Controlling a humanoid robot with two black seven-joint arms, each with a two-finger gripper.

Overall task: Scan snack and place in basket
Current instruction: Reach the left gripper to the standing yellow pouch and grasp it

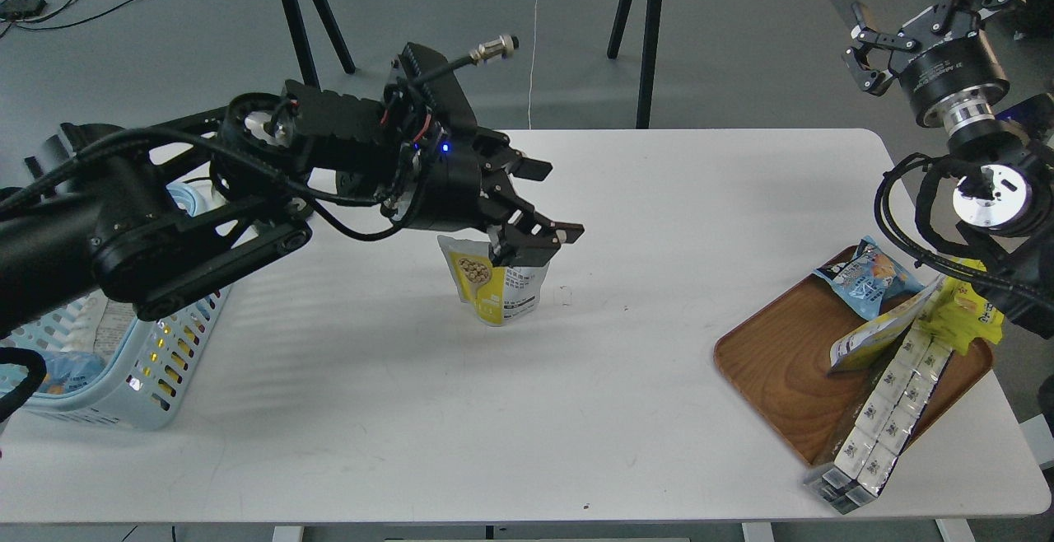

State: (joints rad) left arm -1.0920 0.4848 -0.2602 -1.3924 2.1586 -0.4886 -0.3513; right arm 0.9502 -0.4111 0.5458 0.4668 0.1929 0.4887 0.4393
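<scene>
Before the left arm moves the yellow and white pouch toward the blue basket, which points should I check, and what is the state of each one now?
1. Left gripper closed on the top of the snack pouch: ok, the fingers pinch its upper edge.
2. Pouch clear of the table: cannot tell, its bottom looks close to the surface.
3. Basket within view and open on top: ok, but the left arm hides part of it.
4. Room left in the basket: cannot tell, some items already lie inside.
5. Right gripper out of the path: ok, it is raised at the far right and open.
6. Wooden tray away from the path: ok, it sits on the right side.
</scene>
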